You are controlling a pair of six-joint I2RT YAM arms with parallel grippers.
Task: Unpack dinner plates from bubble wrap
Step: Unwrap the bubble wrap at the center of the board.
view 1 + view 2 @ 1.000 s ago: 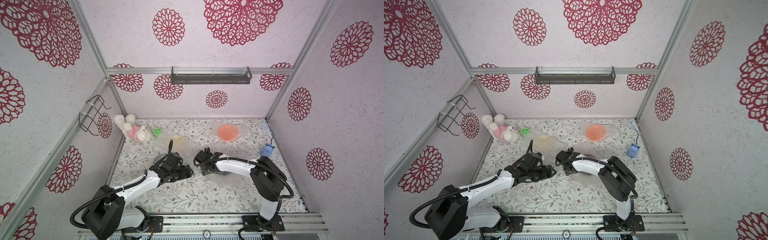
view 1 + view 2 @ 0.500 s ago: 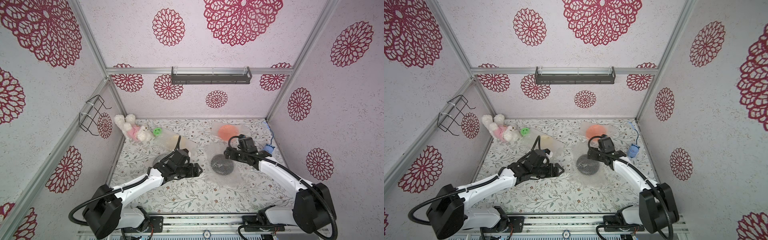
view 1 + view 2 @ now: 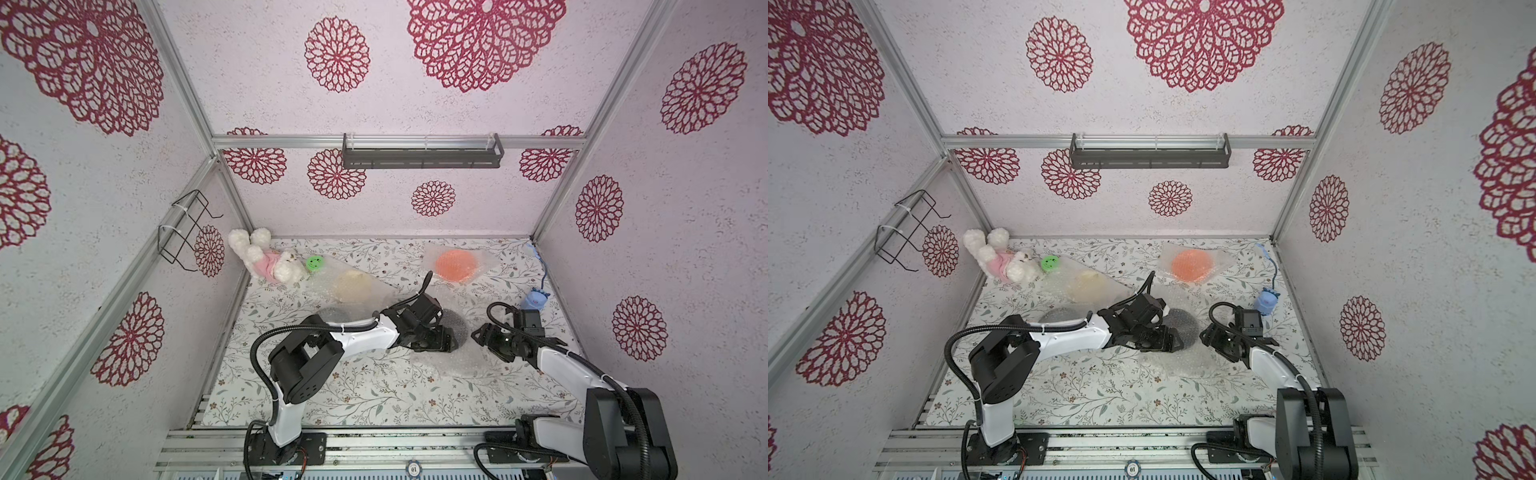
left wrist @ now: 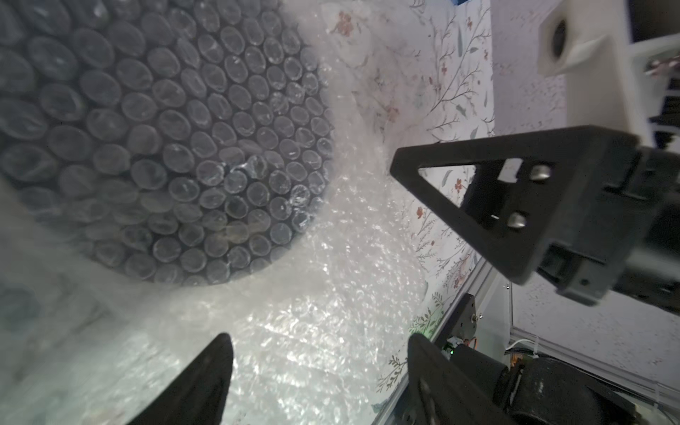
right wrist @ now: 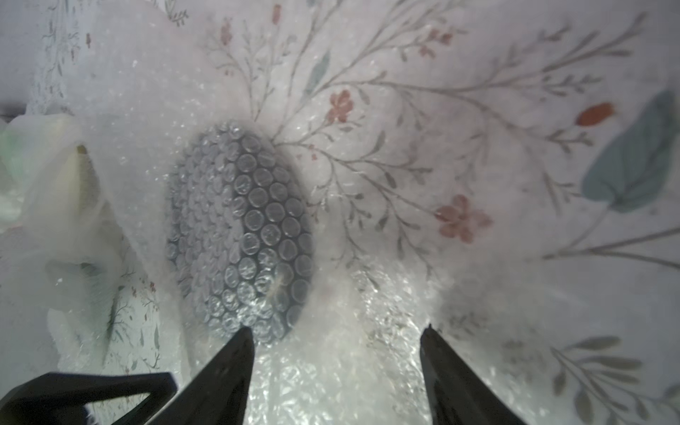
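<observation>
The black plate (image 3: pixel 459 328) lies flat in the middle of the bench (image 3: pixel 332 386) under a sheet of bubble wrap (image 3: pixel 455 368), whose loose part spreads toward the front edge. Being round, the plate has no long axis and points no particular way. The left end effector (image 3: pixel 436 344) sits over its front-left rim and is the nearer. The right end effector (image 3: pixel 482 337) stands just beside its right rim. Both have their jaws spread over the wrap, pinching nothing I can see.

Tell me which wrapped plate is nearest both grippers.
The black plate, under bubble wrap, beside left gripper and right gripper; the orange plate and cream plate lie farther back.
</observation>
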